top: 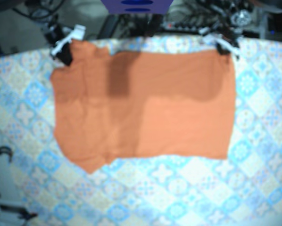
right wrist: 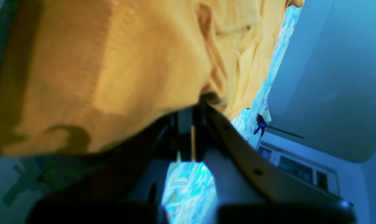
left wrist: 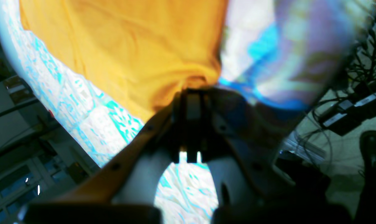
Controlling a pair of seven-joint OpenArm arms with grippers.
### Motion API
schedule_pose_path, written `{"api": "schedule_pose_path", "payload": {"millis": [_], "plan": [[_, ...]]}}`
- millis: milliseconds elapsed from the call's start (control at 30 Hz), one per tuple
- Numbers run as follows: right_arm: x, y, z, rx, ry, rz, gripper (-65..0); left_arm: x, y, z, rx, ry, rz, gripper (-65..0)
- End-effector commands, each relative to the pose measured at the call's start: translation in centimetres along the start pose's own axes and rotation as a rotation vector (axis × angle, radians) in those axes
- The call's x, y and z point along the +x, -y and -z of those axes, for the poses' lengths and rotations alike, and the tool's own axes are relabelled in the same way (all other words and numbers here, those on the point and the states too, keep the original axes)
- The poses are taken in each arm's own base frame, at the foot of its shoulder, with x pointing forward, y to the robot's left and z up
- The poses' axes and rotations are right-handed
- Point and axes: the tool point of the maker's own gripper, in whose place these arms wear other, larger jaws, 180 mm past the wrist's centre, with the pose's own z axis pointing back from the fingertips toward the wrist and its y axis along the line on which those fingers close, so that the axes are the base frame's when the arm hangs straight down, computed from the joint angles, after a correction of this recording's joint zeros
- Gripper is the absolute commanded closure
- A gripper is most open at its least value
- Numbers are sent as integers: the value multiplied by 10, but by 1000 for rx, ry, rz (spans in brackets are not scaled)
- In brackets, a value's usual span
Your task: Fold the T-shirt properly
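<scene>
Up close, my left end effector [left wrist: 192, 93] has its two fingers pinched nearly flat together on a bunched edge of the orange T-shirt [left wrist: 128, 46], and the cloth puckers right at the tips. My right end effector [right wrist: 192, 107] is clamped the same way, with a thin sliver of orange showing between its fingers and a hemmed flap of the shirt draped over its left side, filling most of that wrist view. From above, both sit at the desk's edge along the top of the base view, the left one on the shirt corner toward the desk's right side and the right one on the corner toward its left side, each white and black against the fabric. The T-shirt lies spread over the middle of the desk [top: 178, 193] as a broad, roughly rectangular sheet, its upper edge running between the two held corners. A darker band [top: 120, 75] crosses the part nearest that top edge, and the corner lying toward the desk's lower left juts out in a point [top: 90, 168]. The desk wears a cloth patterned in blue and white tiles, bare all round the shirt. Beyond the desk, a tangle of cables and dark boxes [left wrist: 346, 112] lies on the floor in the left wrist view.
</scene>
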Motion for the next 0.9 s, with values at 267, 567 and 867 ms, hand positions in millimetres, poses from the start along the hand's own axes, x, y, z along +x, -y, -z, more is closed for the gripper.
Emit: {"api": "schedule_pose_path", "payload": {"millis": [267, 567, 867], "plan": [[-28, -57, -46, 220, -60, -3, 0, -7, 18, -14, -39, -1, 15, 0], [-29, -44, -61, 193, -57, -28, 0, -1, 14, -31, -51, 58, -68, 0], [-30, -45, -68, 202, -53, -40, 0, -19, 15, -49, -54, 27, -93, 0]]}}
